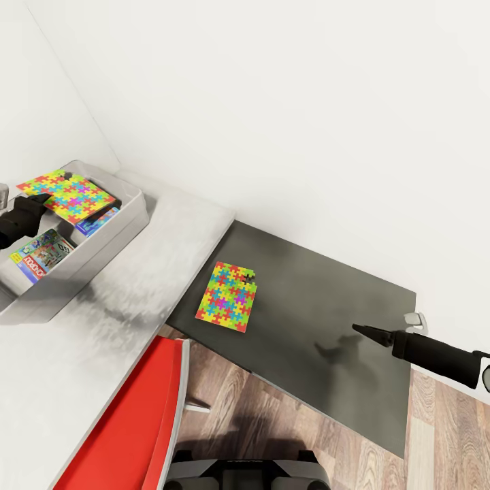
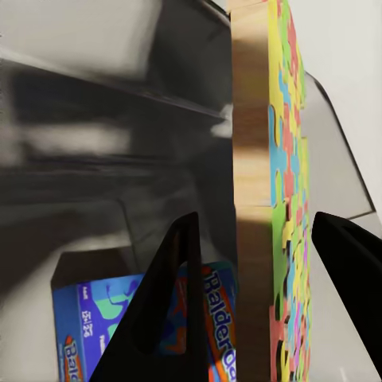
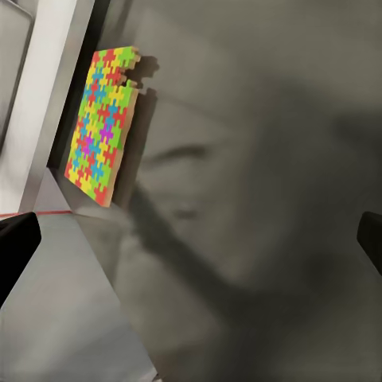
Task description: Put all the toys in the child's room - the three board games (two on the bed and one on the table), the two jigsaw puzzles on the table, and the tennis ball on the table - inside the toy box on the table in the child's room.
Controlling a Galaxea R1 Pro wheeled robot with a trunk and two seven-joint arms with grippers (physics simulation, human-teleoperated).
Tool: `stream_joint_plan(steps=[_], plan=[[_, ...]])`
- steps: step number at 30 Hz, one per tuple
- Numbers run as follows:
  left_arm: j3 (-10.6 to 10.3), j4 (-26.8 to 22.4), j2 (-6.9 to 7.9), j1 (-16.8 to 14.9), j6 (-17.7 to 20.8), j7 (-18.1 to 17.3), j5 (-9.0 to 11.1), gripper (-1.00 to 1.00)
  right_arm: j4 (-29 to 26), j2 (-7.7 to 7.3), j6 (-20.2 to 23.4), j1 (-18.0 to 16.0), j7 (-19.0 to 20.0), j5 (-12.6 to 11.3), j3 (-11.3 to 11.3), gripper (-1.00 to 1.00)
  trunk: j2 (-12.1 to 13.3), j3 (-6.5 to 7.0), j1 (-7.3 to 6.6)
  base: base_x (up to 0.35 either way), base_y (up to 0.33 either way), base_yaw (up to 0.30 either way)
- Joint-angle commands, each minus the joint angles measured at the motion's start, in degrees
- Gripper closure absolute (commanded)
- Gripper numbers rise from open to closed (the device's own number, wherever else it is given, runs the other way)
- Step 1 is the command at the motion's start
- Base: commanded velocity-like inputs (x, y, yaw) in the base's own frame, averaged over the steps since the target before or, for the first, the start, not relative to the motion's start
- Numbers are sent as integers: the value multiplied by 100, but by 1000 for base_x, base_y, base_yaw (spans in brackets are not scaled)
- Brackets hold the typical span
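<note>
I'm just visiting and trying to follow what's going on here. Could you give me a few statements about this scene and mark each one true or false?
1. One jigsaw puzzle lies on the low dark cabinet. True.
2. The toy box holds nothing. False: it holds board games and another puzzle.
3. The left gripper has its fingers on either side of that puzzle. True.
4. The right gripper carries a ball. False: it is open and holds nothing.
5. The chair is blue. False: red.
</note>
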Motion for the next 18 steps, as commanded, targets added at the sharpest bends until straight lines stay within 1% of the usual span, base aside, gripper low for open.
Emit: stream_joint_plan(steps=[1,7,18], plan=[[41,2,-2,-5,52,-10,24,100,-1,-1,32,-3,16,-3,-5,-100,-5,-5,1,0,0,0],[41,4,-2,-4,52,-10,21,100,-1,-1,32,-3,16,-3,-2,-100,-5,-15,1,0,0,0],[42,5,5,4,52,-10,20,100,-1,-1,32,-3,18,-3,-1,-100,-5,-76,1,0,0,0]])
